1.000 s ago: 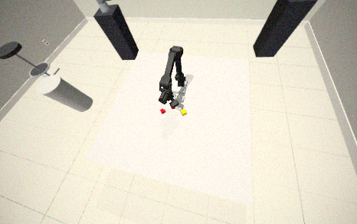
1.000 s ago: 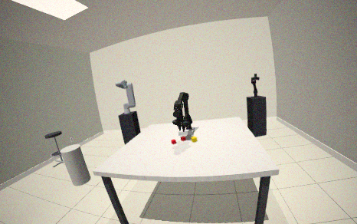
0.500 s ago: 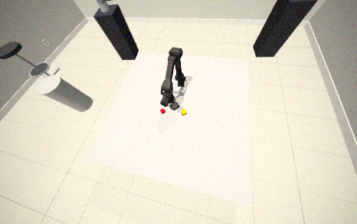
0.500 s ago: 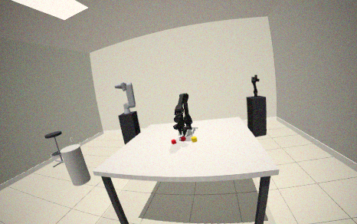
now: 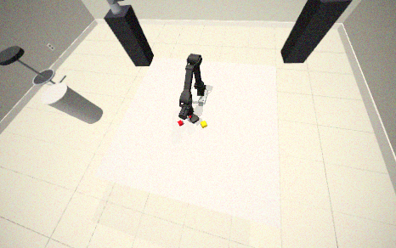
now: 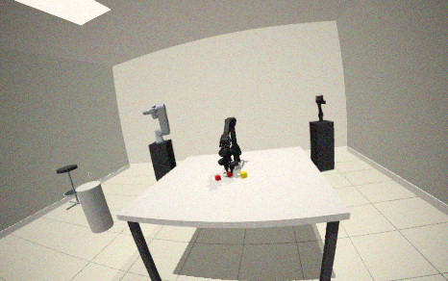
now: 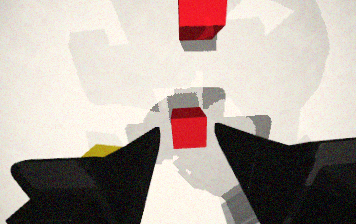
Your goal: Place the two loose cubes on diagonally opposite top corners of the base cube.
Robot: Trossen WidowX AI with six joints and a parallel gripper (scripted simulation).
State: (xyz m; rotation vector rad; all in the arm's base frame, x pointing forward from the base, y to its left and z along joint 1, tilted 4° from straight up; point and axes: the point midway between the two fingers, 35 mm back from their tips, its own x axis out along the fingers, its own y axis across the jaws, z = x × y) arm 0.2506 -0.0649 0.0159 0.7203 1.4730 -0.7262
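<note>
A small red cube (image 5: 190, 116) (image 6: 230, 174) (image 7: 189, 133) stands on the table and shows in the gap between the fingertips in the wrist view. My gripper (image 5: 189, 115) (image 6: 228, 170) (image 7: 187, 129) is open, pointing down over this cube, with a space on each side of it. How far the tips are above it is hard to tell. The other red cube (image 5: 180, 123) (image 6: 217, 177) (image 7: 202, 12) stands apart, at the top edge of the wrist view. The yellow cube (image 5: 204, 124) (image 6: 243, 174) (image 7: 102, 150), the base, has nothing on it; the left finger partly hides it in the wrist view.
The white table (image 5: 229, 170) (image 6: 269, 202) carries the arm (image 5: 187, 81) (image 6: 231, 130), whose base stands behind the cubes. Dark pedestals (image 5: 132, 38) (image 6: 322, 144) and a grey cylinder (image 5: 76, 104) (image 6: 95, 207) stand away from the table. Arm shadows lie around the cubes.
</note>
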